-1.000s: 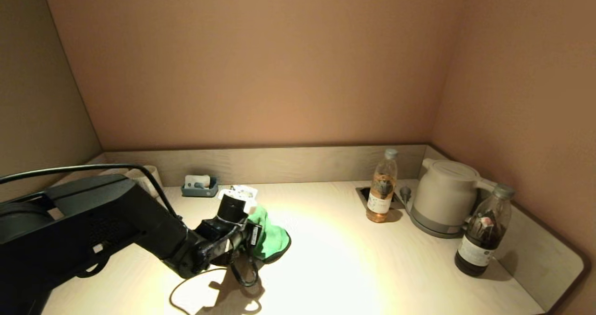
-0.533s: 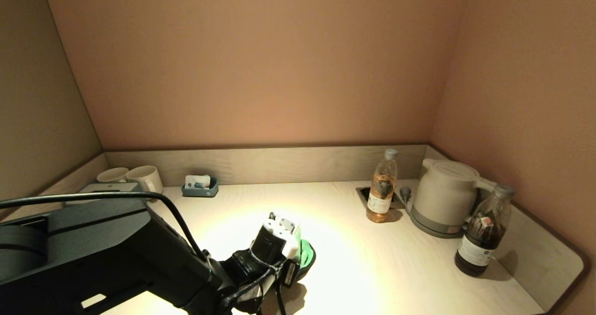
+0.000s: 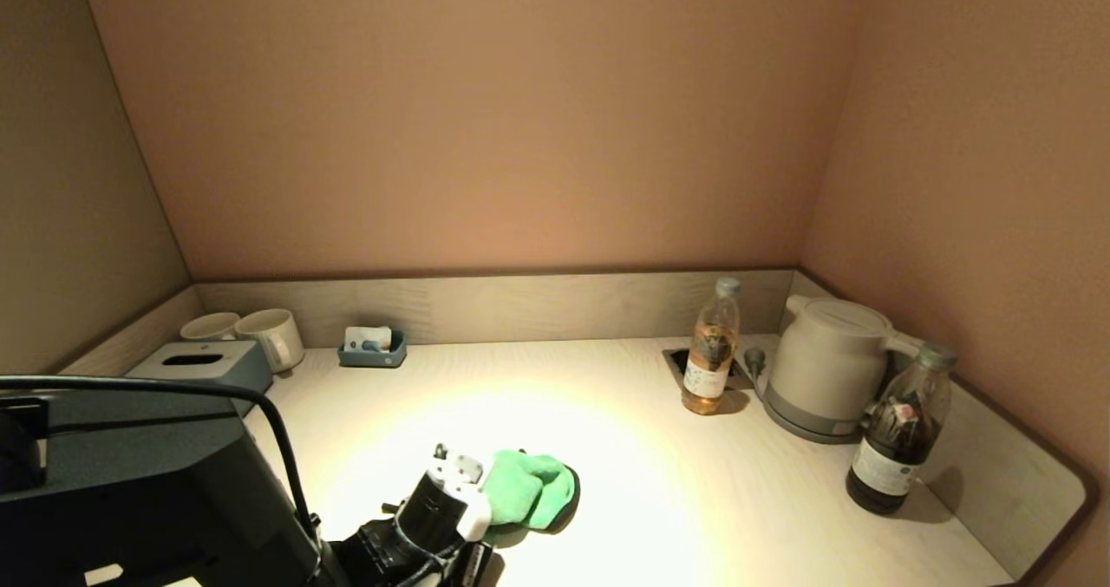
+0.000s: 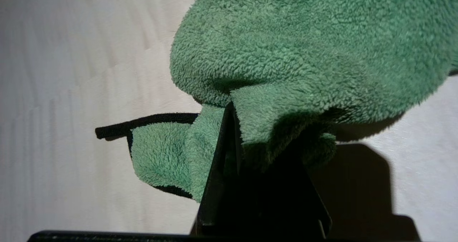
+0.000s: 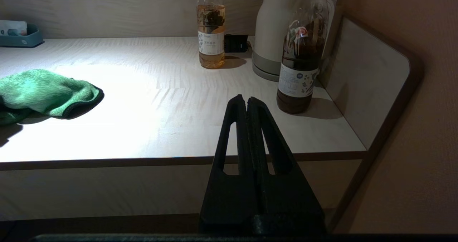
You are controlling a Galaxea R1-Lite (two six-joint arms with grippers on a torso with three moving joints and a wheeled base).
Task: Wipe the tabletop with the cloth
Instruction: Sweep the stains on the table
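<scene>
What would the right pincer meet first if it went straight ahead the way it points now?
Probably the dark bottle. The right pincer, shut and parked off the tabletop's front edge, points over bare wood toward that bottle, with the kettle just behind. Depth is unclear, so it might pass beside the bottle.

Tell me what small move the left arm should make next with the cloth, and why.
Probably sweep the cloth sideways toward the kettle, staying short of the bottles. The left gripper is shut on the cloth at the near edge of the tabletop, and bare surface lies to its right. The right gripper sits shut, off the table's front.
</scene>
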